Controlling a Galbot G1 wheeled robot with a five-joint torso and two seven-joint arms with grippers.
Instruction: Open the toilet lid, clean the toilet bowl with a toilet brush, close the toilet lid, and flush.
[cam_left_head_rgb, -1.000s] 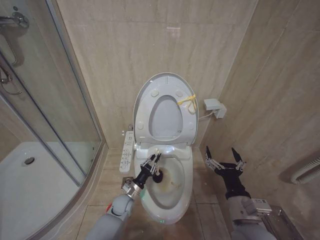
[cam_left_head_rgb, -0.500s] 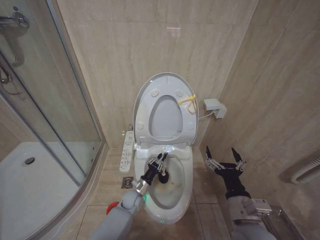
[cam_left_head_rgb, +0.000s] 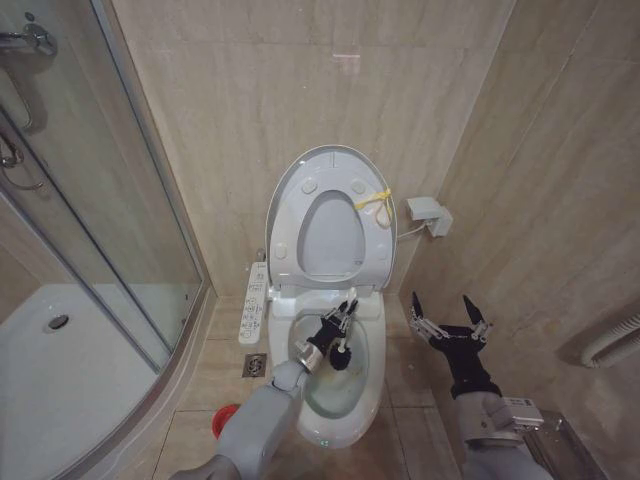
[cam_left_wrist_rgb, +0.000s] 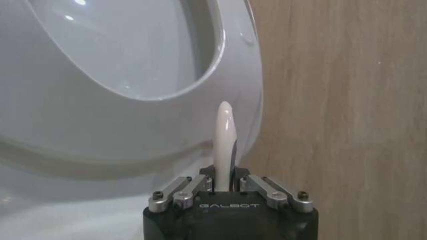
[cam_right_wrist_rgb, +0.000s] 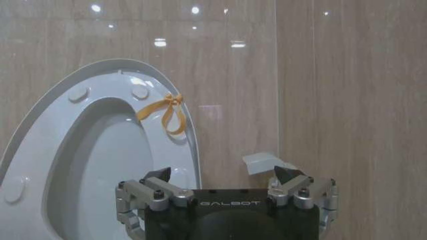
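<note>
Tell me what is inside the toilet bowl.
The toilet brush, its dark head down in the toilet bowl, held by the left gripper. The arm covers part of the bowl's near side.

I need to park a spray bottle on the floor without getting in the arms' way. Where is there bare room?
Free: floor tiles between the toilet bowl and the right wall, ahead of the open right claw. Crowded: the bowl's left side, with the button panel, red cup and left claw scrubbing with the toilet brush.
</note>
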